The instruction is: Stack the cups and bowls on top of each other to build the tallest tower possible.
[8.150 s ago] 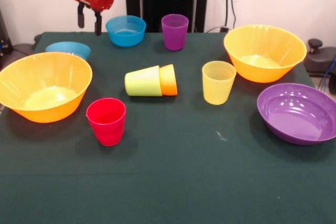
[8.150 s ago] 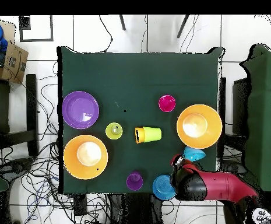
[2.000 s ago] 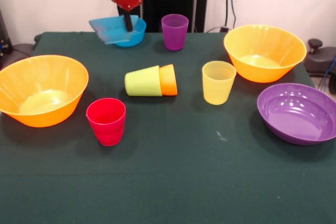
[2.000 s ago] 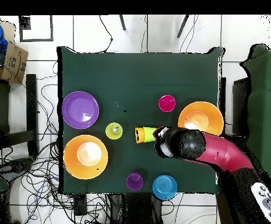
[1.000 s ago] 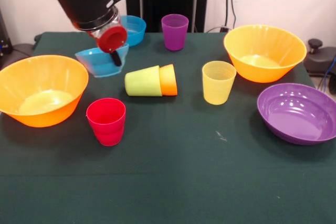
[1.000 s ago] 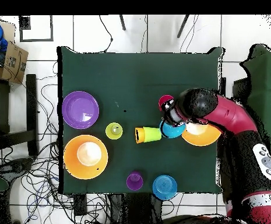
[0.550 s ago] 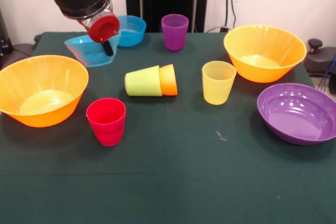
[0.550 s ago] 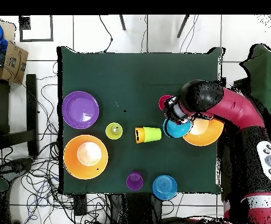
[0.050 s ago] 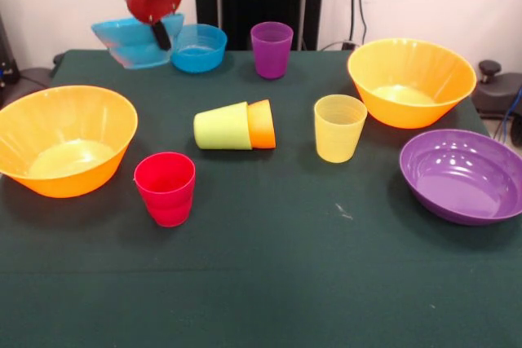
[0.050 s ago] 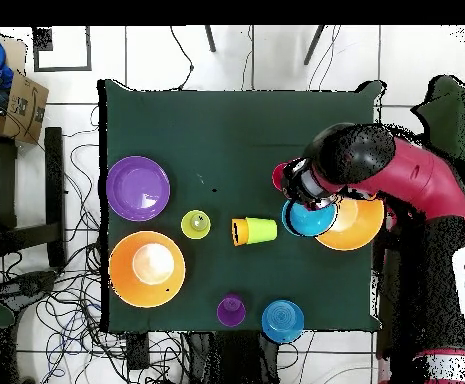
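My gripper (image 9: pixel 160 37) is shut on the rim of the cyan bowl (image 9: pixel 128 43), holding it tilted in the air above the table's back left. From overhead the cyan bowl (image 10: pixel 306 219) hangs beside a large orange bowl (image 10: pixel 354 226), under the gripper (image 10: pixel 301 190). The red cup (image 9: pixel 165 188) stands upright in front of the other view's large orange bowl (image 9: pixel 65 139). A lime green cup (image 9: pixel 221 127) lies on its side, with an orange cup (image 9: pixel 262 124) nested into it. The yellow cup (image 9: pixel 339 127), purple cup (image 9: pixel 272 49) and deeper blue bowl (image 9: pixel 196 47) stand on the cloth.
A second large orange bowl (image 9: pixel 410 81) stands at the back right, with the wide purple bowl (image 9: pixel 462 175) in front of it near the table's right edge. In the overhead view the arm (image 10: pixel 416 190) covers part of the red cup (image 10: pixel 279 176).
The gripper has risen with the cyan bowl, from low over the table near the lime cup to high at the back left. Earlier it lifted this bowl from beside the left orange bowl.
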`<control>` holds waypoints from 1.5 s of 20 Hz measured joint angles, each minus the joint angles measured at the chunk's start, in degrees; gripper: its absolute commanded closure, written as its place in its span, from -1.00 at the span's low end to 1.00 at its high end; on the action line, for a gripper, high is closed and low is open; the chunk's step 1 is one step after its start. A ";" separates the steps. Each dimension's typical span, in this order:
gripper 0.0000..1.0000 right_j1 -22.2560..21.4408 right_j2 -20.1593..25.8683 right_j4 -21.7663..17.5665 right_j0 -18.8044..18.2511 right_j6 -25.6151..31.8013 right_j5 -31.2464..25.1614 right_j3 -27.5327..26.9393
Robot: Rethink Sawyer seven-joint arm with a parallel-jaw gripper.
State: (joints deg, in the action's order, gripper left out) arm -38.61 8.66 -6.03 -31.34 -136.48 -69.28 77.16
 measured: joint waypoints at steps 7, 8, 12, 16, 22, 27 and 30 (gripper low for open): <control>1.00 1.45 -1.88 0.52 2.51 0.00 -2.63 -6.31; 1.00 2.46 -1.96 0.70 2.94 0.00 -2.60 -8.28; 1.00 5.06 -2.04 0.78 3.75 0.00 -2.88 -12.65; 1.00 7.84 -2.36 0.76 4.54 0.00 -3.90 -16.76; 1.00 15.05 -3.85 0.78 6.56 0.00 -8.18 -26.34; 1.00 21.15 -4.73 0.77 7.73 0.00 -12.76 -34.18; 1.00 23.53 -4.87 0.78 7.87 0.00 -14.08 -37.21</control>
State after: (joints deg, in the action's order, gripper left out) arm -15.08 3.79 -5.25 -23.47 -136.48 -83.36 39.95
